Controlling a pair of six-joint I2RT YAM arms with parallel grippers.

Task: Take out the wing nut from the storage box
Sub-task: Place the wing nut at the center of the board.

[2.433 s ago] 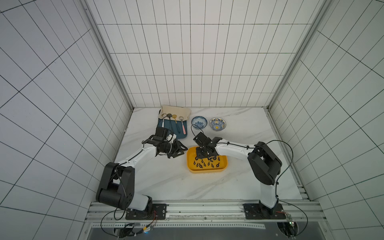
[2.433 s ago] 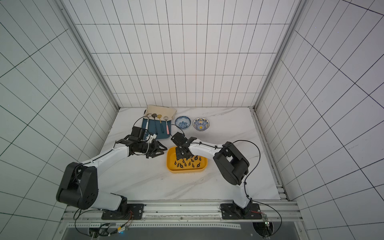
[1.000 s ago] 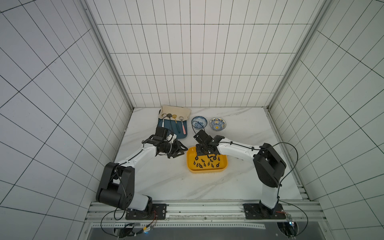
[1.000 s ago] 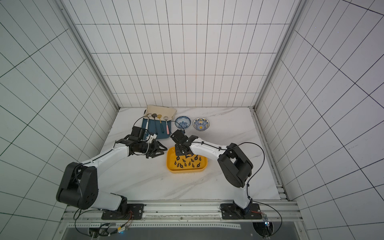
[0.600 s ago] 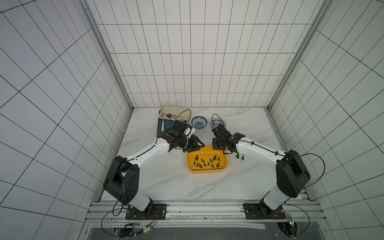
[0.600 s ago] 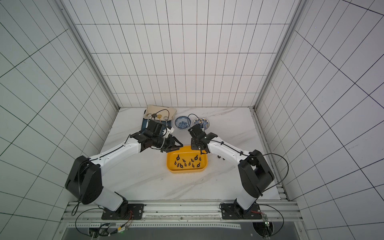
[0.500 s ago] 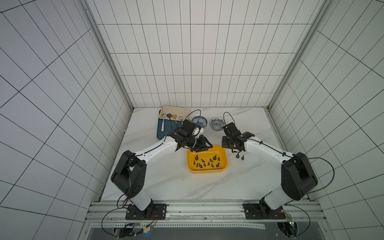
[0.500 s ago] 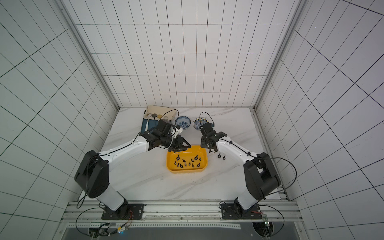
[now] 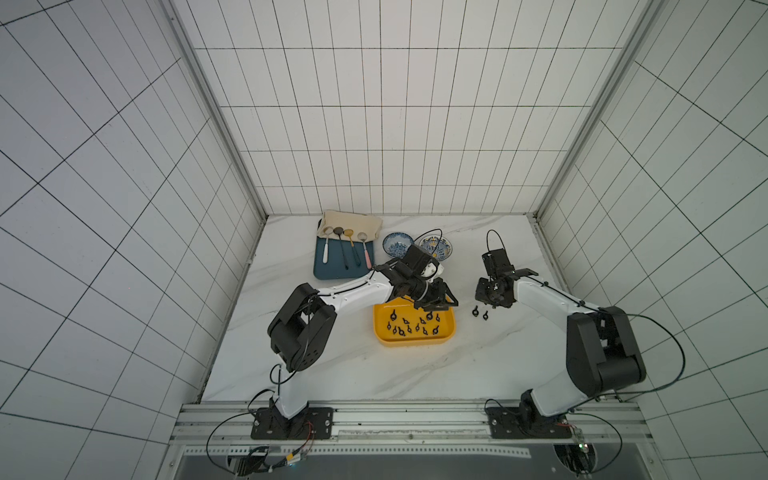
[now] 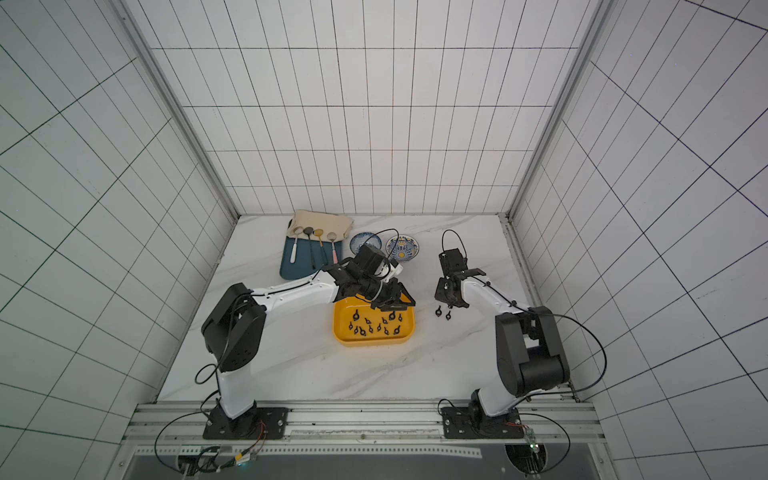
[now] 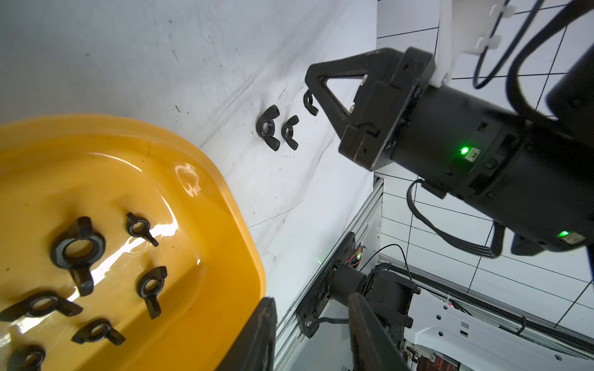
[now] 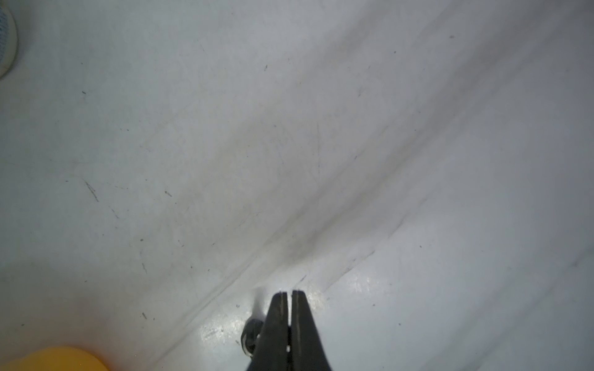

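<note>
The left arm (image 9: 353, 291) rises from its base, bends at the elbow and stretches low over the desk (image 9: 332, 365) to the far edge of the storage box (image 9: 415, 342). The left claw (image 9: 440, 306) hangs over the box's far corner, jaws partly apart and empty. Many wing nuts (image 9: 409, 328) lie inside the box.

The right arm (image 9: 544, 295) is folded beside the box, and the right claw (image 12: 288, 294) points down at the desk with jaws pressed together. Two wing nuts (image 11: 267, 128) lie on the desk on that side of the box. A third wing nut (image 11: 310, 103) is just beside the claw's tip; I cannot tell if it is gripped.
</note>
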